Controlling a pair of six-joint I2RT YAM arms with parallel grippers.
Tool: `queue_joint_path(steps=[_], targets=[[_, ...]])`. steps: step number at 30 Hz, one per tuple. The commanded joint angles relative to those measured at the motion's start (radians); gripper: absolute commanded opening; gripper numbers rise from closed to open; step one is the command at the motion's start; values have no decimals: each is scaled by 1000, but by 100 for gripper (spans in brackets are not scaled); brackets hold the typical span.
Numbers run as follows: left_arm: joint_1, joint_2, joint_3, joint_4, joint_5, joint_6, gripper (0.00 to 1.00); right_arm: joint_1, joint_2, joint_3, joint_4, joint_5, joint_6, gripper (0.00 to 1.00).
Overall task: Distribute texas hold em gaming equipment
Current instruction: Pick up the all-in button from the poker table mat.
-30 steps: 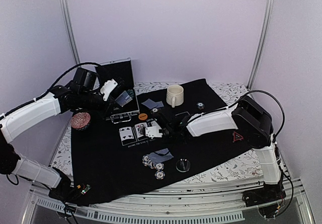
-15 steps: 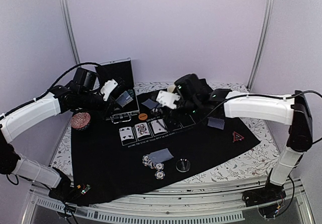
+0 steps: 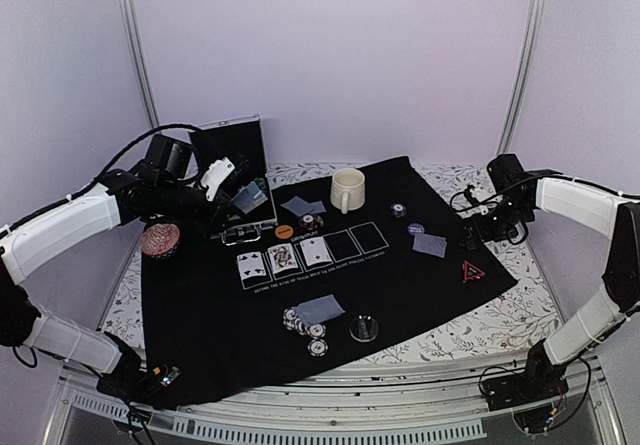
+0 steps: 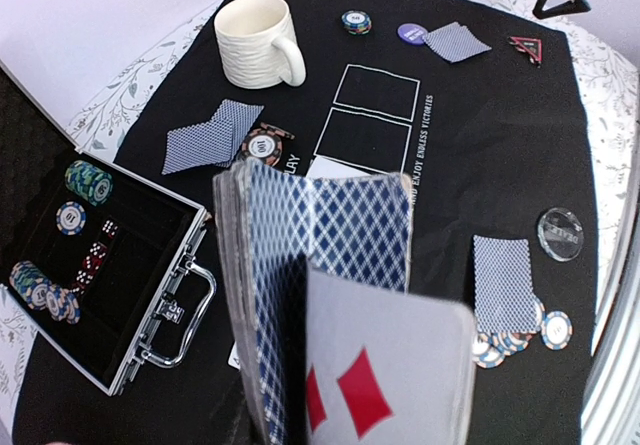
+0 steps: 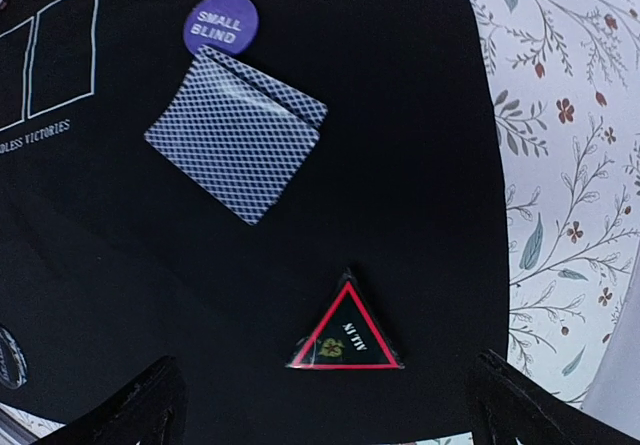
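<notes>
A deck of playing cards (image 4: 330, 235) is clamped in the left hand (image 3: 226, 179), over the open case (image 4: 150, 350) at the left of the bench. The right hand (image 5: 330, 407) is held wide apart with nothing in it, above the black cloth (image 3: 420, 285), just by the red-edged triangle (image 5: 345, 330). Two face-down cards (image 5: 235, 130) are laid touching the purple disc (image 5: 220, 23). Three face-up cards (image 3: 285, 257) are set mid-cloth, and poker chips (image 3: 305, 325) are gathered nearer the front.
</notes>
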Motion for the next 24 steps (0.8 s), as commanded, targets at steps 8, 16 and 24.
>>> queue_joint_path(steps=[8, 16, 24], targets=[[7, -28, -3, 32, 28, 2, 25, -57, 224, -47, -40, -1, -160, 99], [9, -25, -5, 32, 29, 6, 25, -4, 273, -44, -32, 28, -197, 99], [7, -22, -5, 32, 40, 6, 26, 12, 310, -32, -54, 85, -224, 98]])
